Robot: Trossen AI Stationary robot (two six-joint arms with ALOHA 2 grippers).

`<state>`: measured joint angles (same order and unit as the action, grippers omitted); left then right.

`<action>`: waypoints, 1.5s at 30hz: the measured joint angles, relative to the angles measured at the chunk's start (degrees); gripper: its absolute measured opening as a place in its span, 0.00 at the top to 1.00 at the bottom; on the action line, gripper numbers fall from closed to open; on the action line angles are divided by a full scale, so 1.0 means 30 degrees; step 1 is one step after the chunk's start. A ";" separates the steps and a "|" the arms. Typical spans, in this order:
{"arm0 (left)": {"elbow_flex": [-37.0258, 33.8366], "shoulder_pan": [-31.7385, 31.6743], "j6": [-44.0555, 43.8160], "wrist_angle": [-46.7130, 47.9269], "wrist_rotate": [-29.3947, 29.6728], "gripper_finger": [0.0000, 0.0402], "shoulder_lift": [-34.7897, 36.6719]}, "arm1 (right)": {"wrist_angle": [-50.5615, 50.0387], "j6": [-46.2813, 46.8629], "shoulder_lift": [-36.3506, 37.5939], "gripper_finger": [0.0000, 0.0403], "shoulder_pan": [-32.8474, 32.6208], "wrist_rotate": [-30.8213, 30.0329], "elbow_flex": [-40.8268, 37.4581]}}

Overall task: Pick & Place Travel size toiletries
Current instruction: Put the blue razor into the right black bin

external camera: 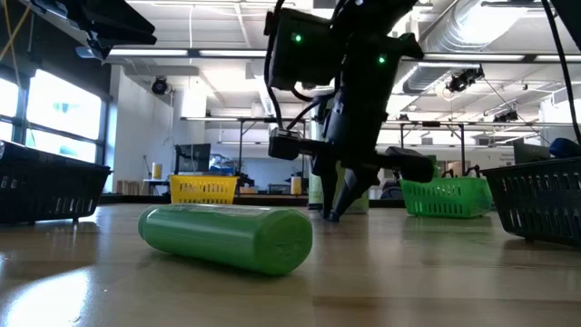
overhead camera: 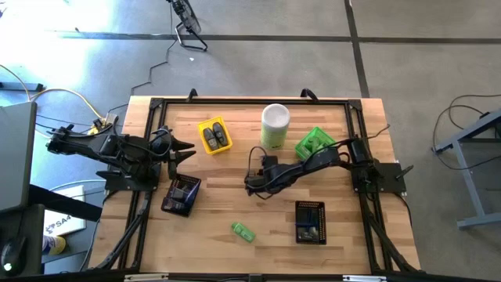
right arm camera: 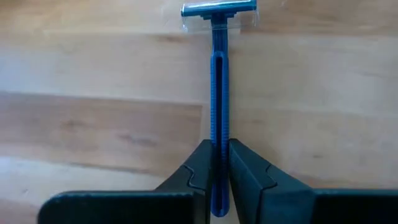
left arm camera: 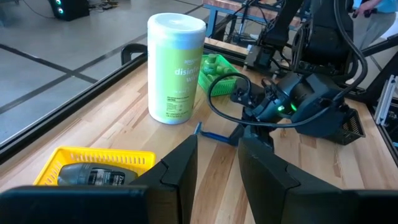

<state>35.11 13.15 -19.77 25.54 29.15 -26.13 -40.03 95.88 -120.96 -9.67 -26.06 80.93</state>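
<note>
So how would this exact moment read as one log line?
right claw: shut on thin blue plastic razor | razor: flat on wooden table | left claw: waiting near yellow mesh tray

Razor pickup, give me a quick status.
Right hand shut on the blue razor, flat on the table. Left hand waiting by the yellow tray. Nothing in the way.

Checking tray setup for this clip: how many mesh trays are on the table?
4. A yellow tray near the far edge, a green tray right of the canister, a black tray by the left arm, another black tray near the front right.
</note>
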 joint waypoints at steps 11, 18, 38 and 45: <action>0.0000 0.0000 0.0000 0.0015 -0.0029 0.72 0.0000 | 0.0154 -0.2080 0.2354 0.93 -0.0490 0.0159 -0.0029; 0.0000 0.0000 0.0000 0.0044 -0.0044 0.72 0.0007 | 0.0061 -0.3823 0.4583 0.93 -0.1054 0.1250 0.0005; 0.0000 0.0000 0.0000 -0.0022 -0.0015 0.72 0.0007 | -0.6421 -0.3671 1.1650 0.93 -0.5899 0.6857 0.0036; 0.0000 -0.0003 0.0000 -0.0022 -0.0004 0.72 0.0007 | -0.8801 -0.0388 1.2100 0.93 -0.8720 0.6785 0.0036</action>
<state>35.11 13.14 -19.77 25.47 29.13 -26.11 -66.43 94.72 -84.66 -35.83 -5.71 81.03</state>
